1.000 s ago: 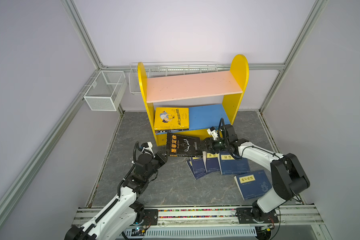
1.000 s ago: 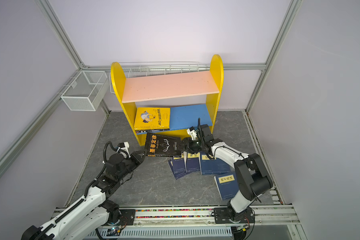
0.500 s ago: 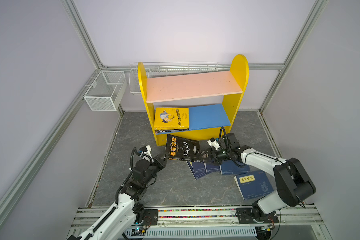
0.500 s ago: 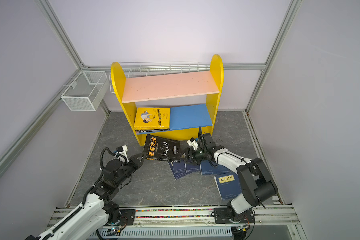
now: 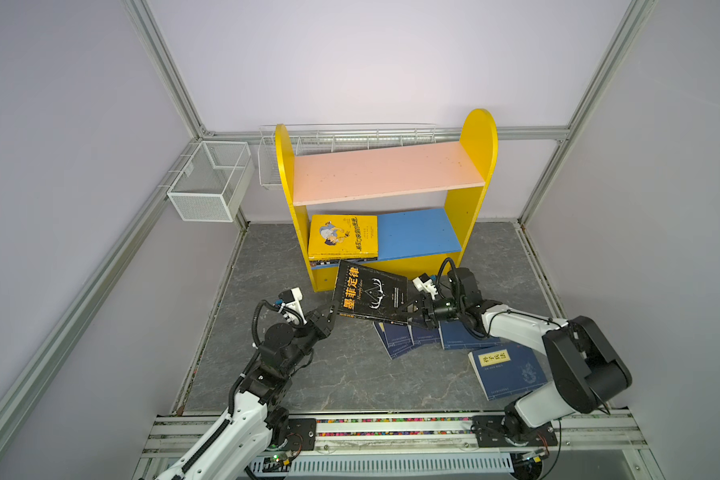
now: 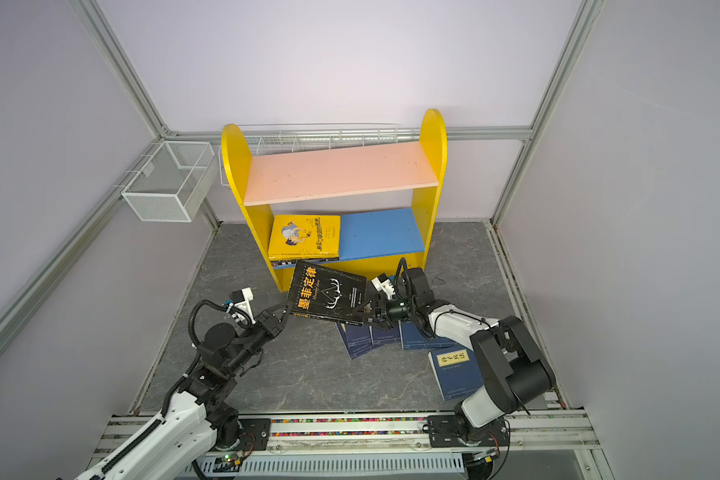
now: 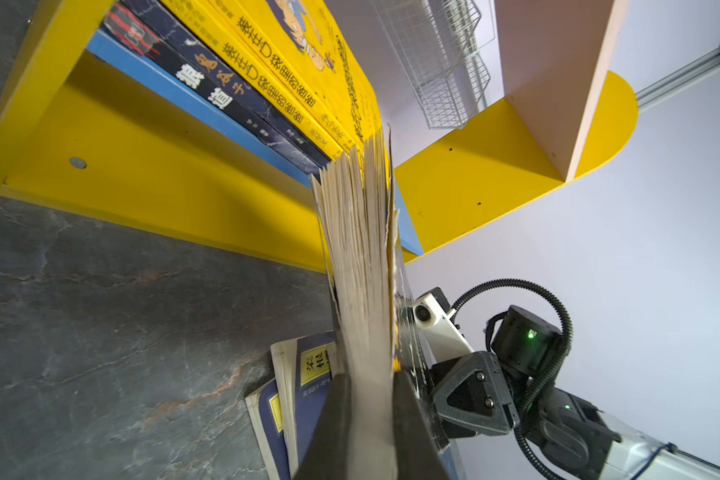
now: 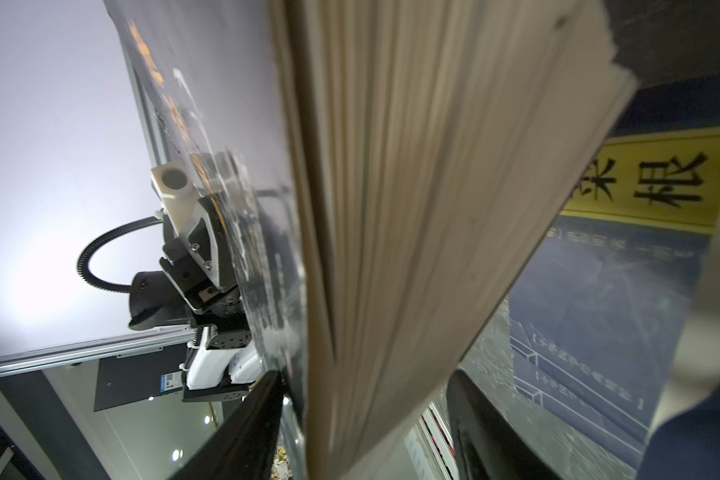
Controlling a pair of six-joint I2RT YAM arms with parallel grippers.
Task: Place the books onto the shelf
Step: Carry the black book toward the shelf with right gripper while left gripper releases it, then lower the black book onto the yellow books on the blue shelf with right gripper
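Left gripper [image 7: 371,386]: clamped on page edge of black paperback with yellow title [image 5: 368,293]. Right gripper [image 5: 412,312]: jaws spread astride opposite edge; contact unclear in wrist view, I judge it loose. Book airborne, tilted, just before yellow-sided two-tier shelf [image 5: 476,166]. Risk: single-corner pinch lets book sag, pages fan, edge snags yellow cartoon book [image 5: 344,239] on blue lower board [image 5: 416,235]. Navy paperbacks [image 5: 508,368] lie on floor.

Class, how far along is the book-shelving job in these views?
Done: a stack topped by a yellow cartoon book lies on the blue lower board. In hand: the left gripper clamps the black book; the right gripper straddles its opposite edge, jaws open. Left: five navy books on the floor.
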